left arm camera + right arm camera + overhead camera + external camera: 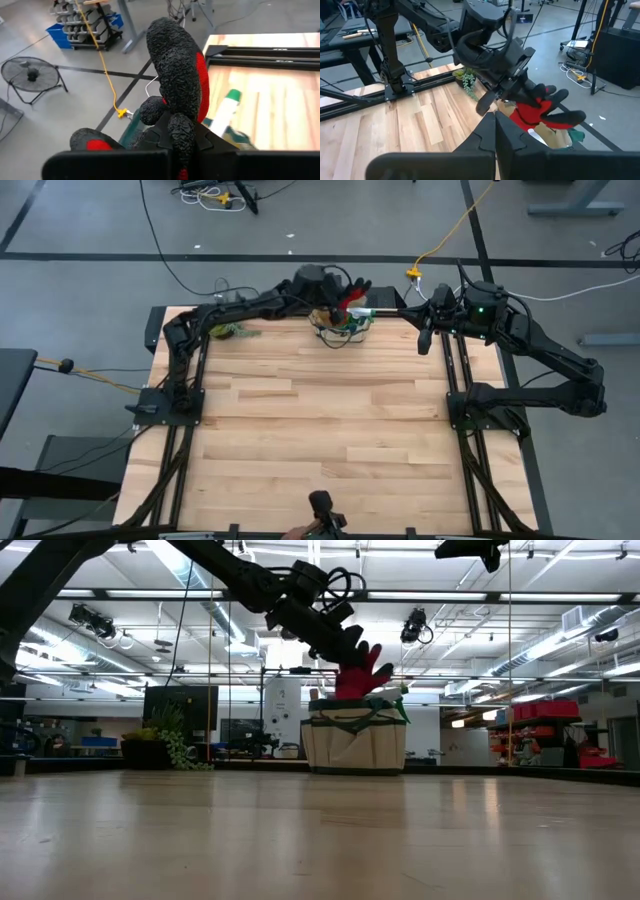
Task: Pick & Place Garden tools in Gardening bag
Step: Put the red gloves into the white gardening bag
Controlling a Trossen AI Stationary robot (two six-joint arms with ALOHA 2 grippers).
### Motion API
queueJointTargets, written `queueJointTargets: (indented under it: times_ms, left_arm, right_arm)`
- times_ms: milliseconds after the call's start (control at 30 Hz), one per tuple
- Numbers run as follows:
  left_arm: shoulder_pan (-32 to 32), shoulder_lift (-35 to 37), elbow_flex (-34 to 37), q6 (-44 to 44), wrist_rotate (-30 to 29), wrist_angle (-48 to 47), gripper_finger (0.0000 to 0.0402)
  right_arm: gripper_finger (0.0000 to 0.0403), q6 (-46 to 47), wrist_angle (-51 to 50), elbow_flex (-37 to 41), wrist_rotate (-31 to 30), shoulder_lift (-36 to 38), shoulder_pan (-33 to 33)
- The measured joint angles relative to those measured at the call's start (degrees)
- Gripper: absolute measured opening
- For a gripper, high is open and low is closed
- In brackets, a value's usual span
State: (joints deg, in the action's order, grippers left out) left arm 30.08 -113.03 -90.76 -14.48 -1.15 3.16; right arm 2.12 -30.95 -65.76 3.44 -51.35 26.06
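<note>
Your left claw (352, 658) is clamped on the red-and-black glove (365, 675), holding it just above the open bag (355, 745) at the table's (330, 440) far edge. The bag's contents are mostly hidden. Your right claw (495, 131) waits with its jaws together, beside the bag.

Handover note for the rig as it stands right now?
Left gripper: shut on the glove, holding it just above the bag at the table's far edge.
Right gripper: shut, empty, waiting right of the bag.
Bag: upright, some green item sticking out of its top; other contents can't be made out.
Plant: on the table left of the bag, not part of the job.
Left: drop the glove in, release. No other tools visible on the table.
</note>
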Motion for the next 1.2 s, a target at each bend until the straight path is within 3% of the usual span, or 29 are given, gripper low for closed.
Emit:
queueJointTargets:
  times_ms: [1067,1200]
  left_arm:
    - [2.01,0.00,0.00,-5.33,1.39,0.00,0.0012]
    - [1.98,0.00,0.00,-5.41,1.42,0.00,0.0034]
  right_arm:
    - [0.0000,-0.12,0.03,0.00,-0.02,0.00,0.00]
    - [0.0000,-0.12,0.03,0.00,-0.02,0.00,0.00]
